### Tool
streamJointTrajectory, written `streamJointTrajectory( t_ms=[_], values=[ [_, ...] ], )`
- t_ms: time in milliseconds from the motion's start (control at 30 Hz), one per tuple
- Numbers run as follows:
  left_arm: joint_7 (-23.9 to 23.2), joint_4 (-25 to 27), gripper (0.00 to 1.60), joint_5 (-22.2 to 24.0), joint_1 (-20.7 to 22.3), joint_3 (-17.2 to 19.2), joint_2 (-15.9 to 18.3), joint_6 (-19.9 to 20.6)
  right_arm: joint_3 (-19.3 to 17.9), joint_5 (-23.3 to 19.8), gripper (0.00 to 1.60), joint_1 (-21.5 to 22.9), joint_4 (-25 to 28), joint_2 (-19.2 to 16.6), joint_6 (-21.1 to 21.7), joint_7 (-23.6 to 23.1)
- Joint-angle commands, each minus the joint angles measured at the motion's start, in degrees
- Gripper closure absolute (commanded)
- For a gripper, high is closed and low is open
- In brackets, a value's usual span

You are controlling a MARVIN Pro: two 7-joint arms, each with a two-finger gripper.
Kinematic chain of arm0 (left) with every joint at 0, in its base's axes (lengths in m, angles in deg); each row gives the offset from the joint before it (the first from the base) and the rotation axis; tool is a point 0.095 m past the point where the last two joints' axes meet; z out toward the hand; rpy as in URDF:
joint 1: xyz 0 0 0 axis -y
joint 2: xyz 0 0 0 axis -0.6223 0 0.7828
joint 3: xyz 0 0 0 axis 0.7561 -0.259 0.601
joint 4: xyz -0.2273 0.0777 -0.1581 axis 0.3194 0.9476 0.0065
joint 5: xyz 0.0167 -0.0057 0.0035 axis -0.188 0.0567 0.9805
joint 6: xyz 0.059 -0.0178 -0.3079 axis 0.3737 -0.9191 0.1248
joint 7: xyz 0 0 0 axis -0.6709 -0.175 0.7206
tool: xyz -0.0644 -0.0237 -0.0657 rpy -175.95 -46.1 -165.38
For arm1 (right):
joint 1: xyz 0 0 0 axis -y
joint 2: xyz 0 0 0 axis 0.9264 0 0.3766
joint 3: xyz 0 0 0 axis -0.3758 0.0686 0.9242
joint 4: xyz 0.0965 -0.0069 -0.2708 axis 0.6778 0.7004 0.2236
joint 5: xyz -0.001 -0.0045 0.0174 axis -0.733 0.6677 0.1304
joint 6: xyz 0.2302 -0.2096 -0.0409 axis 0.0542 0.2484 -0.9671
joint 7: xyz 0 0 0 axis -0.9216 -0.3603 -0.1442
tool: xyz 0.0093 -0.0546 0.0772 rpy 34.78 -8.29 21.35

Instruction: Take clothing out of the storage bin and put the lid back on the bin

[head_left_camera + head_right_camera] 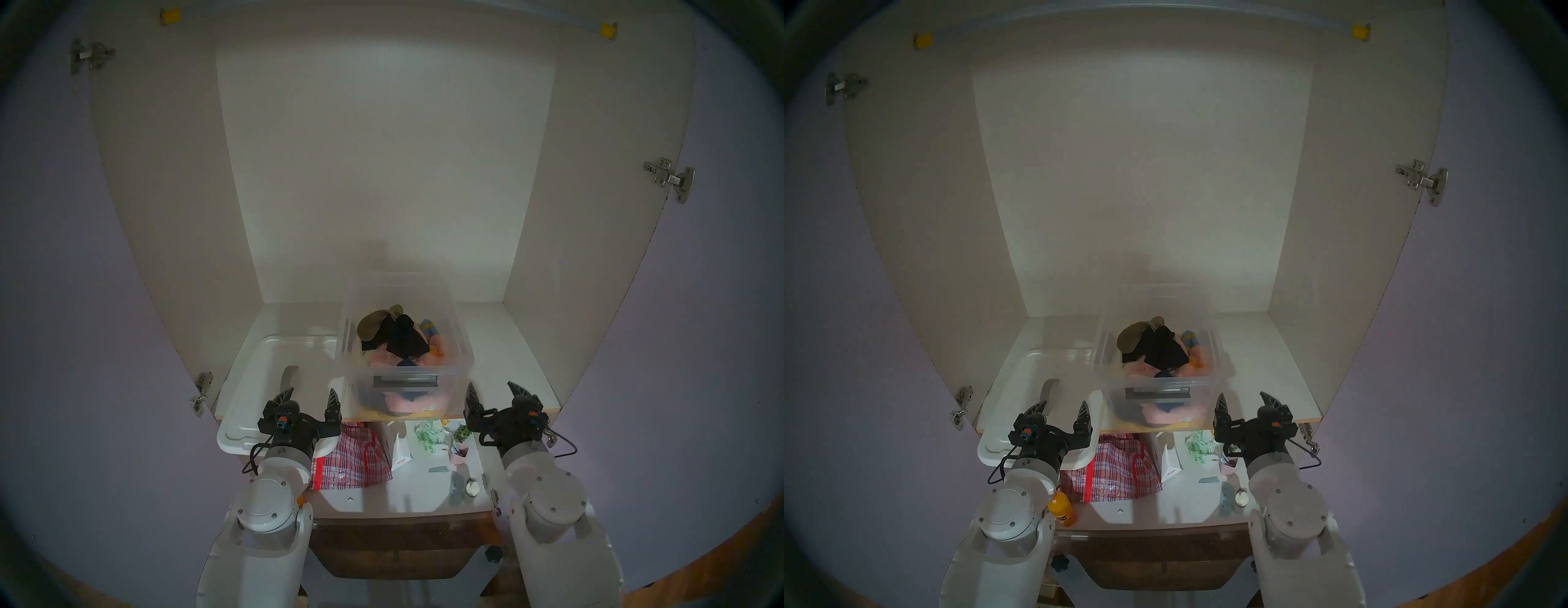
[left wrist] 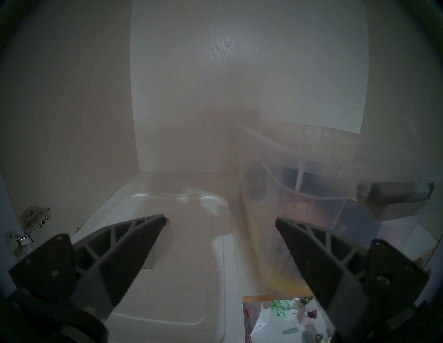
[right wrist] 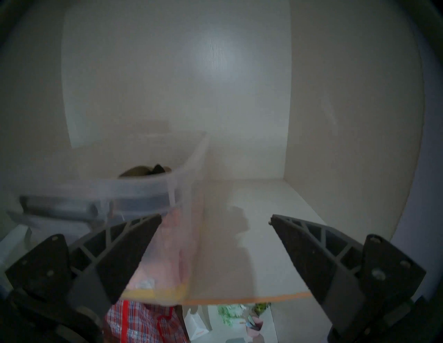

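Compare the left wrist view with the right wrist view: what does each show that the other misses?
Only the left wrist view shows the lid lying flat on the shelf left of the storage bin, under the open left claw, plus a cabinet hinge. Only the right wrist view clearly shows the red plaid bag, the bare shelf right of the bin, and the open right claw. Both show the uncovered bin and its grey latch bar.

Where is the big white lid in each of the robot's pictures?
Head stereo left: the lid lies lower left, beside the storage bin.
Head stereo right: lower left again.
Left wrist: bottom centre, between the fingers.
Right wrist: not clearly in it.
Shared landmark: the clear storage bin, in all four.
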Motion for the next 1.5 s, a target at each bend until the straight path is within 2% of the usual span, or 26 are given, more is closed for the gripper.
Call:
streamJointTrajectory(
  t_ms=[0, 67, 133, 200, 233, 333, 533, 633, 767, 933, 967, 1033, 1167, 1200, 1467],
  values=[
    [-0.1, 1.4, 0.0, 0.1, 0.4, -0.1, 0.0, -0.3, -1.9, -4.0, 0.0, 2.4, 5.9, -2.2, 2.8, -4.4],
    [-0.1, 1.4, 0.0, 0.1, 0.4, -0.1, 0.0, -0.3, -2.6, -5.8, 0.0, 3.4, 7.5, -3.4, 5.0, -6.4],
    [-0.1, 1.4, 0.0, 0.1, 0.4, -0.1, 0.0, -0.3, -3.6, -9.7, 0.0, 5.3, 8.2, -5.1, 9.0, -10.2],
    [-0.1, 1.3, 0.0, 0.0, 0.4, -0.1, 0.0, -0.3, -4.0, -13.0, 0.0, 9.0, 6.9, -6.7, 12.8, -12.9],
    [-0.1, 1.3, 0.0, 0.0, 0.4, -0.1, 0.0, -0.3, -4.3, -15.2, 0.0, 9.3, 7.0, -7.6, 14.0, -14.6],
    [-0.1, 1.2, 0.0, 0.0, 0.4, -0.1, 0.0, -0.3, -4.3, -18.4, 0.0, 13.7, 5.7, -11.2, 20.3, -17.8],
    [0.0, 1.1, 0.0, 0.0, 0.5, -0.1, 0.0, -0.4, -1.8, -21.1, 0.0, 19.8, 4.0, -15.0, 27.2, -19.8],
    [0.0, 1.0, 0.0, 0.0, 0.6, -0.1, 0.0, -0.4, 0.6, -20.9, 0.0, 23.2, 2.2, -16.2, 30.1, -20.0],
    [0.1, 0.9, 0.0, 0.0, 0.6, -0.2, 0.0, -0.4, 3.8, -21.3, 0.0, 27.6, -1.3, -14.7, 33.4, -20.5],
    [0.1, 0.7, 0.0, 0.0, 0.7, -0.2, 0.0, -0.4, 6.3, -20.7, 0.0, 32.9, -8.1, -10.9, 36.7, -20.2],
    [0.1, 0.7, 0.0, 0.0, 0.7, -0.2, 0.0, -0.4, 7.6, -20.7, 0.0, 37.0, -11.6, -10.8, 38.3, -20.7],
    [0.2, 0.6, 0.0, 0.0, 0.7, -0.2, 0.0, -0.4, 6.8, -20.7, 0.0, 35.3, -11.3, -9.7, 37.9, -20.4],
    [0.2, 0.3, 0.0, 0.0, 0.8, -0.2, 0.0, -0.4, 8.7, -19.6, 0.0, 39.9, -15.3, -9.0, 39.6, -20.3],
    [0.3, 0.3, 0.0, 0.0, 0.8, -0.2, 0.0, -0.4, 8.6, -19.4, 0.0, 38.8, -14.6, -8.8, 39.4, -20.2],
    [0.4, -0.1, 0.0, 0.0, 1.0, -0.2, 0.0, -0.4, 12.9, -16.4, 0.0, 48.8, -21.2, -9.1, 43.2, -21.1]
  ],
)
